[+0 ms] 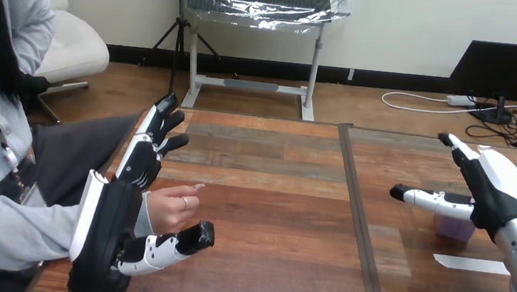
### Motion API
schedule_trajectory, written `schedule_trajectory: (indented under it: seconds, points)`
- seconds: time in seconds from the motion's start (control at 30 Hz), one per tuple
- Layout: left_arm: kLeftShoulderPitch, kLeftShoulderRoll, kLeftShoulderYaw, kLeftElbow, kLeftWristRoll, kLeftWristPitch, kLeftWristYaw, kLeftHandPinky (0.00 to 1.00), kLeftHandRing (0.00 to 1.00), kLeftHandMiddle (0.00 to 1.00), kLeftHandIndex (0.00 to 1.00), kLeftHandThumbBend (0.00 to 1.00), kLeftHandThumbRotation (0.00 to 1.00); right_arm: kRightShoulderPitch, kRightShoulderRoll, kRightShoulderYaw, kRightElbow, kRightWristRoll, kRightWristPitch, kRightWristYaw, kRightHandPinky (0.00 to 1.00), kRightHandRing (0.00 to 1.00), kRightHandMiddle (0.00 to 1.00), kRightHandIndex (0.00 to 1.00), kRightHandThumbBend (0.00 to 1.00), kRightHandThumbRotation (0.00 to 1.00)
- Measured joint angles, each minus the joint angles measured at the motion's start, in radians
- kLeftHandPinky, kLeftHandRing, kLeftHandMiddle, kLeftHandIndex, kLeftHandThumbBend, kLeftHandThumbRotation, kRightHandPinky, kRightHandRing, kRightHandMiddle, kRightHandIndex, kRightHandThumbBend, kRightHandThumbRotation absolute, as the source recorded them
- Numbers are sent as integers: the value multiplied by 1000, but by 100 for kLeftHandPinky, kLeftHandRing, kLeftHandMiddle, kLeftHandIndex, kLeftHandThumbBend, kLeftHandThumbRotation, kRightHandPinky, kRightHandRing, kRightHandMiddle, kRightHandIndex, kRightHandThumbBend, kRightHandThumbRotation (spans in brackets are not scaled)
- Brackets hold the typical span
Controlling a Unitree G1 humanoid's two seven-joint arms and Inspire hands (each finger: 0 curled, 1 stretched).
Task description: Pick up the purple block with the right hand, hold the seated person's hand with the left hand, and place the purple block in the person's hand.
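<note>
Nearest the robot, the left hand point(125, 197) stands upright at the left edge of the dark wooden plank table point(269, 226). Its fingers are extended upward and its thumb projects to the right, high above the table. The person's hand point(172, 206) is beyond and below the left hand, not yet between thumb and fingers. No finger is curled round it, so the left hand is open and the hold is not yet made. This placement appears intended to bracket the person's hand before closing.

On the right, a flat white strip point(469, 264) lies on the table beside the silver right forearm. Just beyond the strip, the small pale purple block point(454, 228) rests on the table surface, ungrasped. The right hand point(498, 187) hovers over the block, spread wide, with one digit reaching left above it and another raised. It holds nothing. The posture suits a descent onto the block from above.

A dark seam point(359, 220) divides the tabletop between the two hands. The transfer path from the block to the person's hand crosses bare wood. The left thumb is higher and nearer the robot than the receiving hand and may obstruct delivery.
</note>
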Motion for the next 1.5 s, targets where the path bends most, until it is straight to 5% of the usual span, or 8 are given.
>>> schedule_trajectory:
  seconds: [1.5]
  points:
    - [18,1,-1,-6,-49,-8,-39,84,93,96,94,100,66,-2,-3,12,28,0,63,0,87,94,93,93,100,58]
